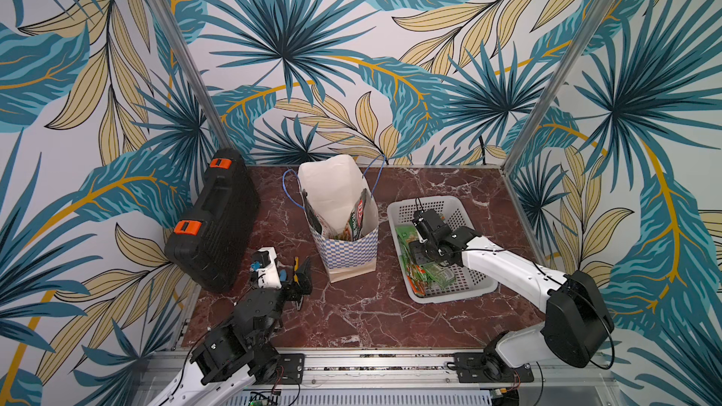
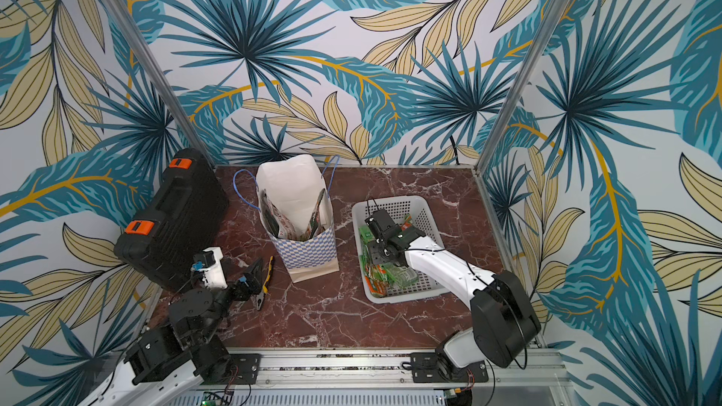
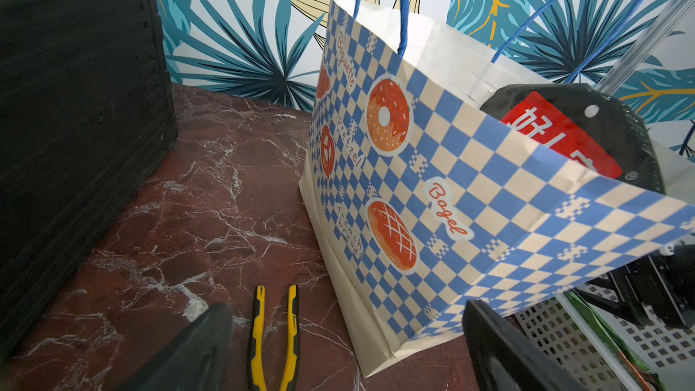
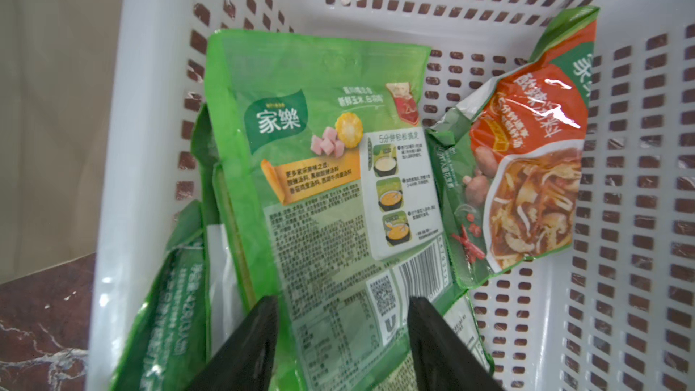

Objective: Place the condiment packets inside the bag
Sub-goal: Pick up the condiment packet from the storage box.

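Poised right gripper (image 4: pixel 342 317), fingers parted, over condiment packets (image 4: pixel 319 167) in basket (image 4: pixel 639 144) near counter (image 1: pixel 351 318) right edge; held left gripper (image 3: pixel 349 347) spread wide by bag (image 3: pixel 489 201).

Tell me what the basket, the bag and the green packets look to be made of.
Basket: white moulded plastic, semi-gloss, judging by its evenly perforated walls. Bag: matte printed paper, showing creases and a folded base; handles look like blue cord. Green packets: probably glossy plastic film, given glare and crinkles.

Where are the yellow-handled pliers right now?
In a top view, the pliers lie on the left of the table, between the left gripper and the bag.
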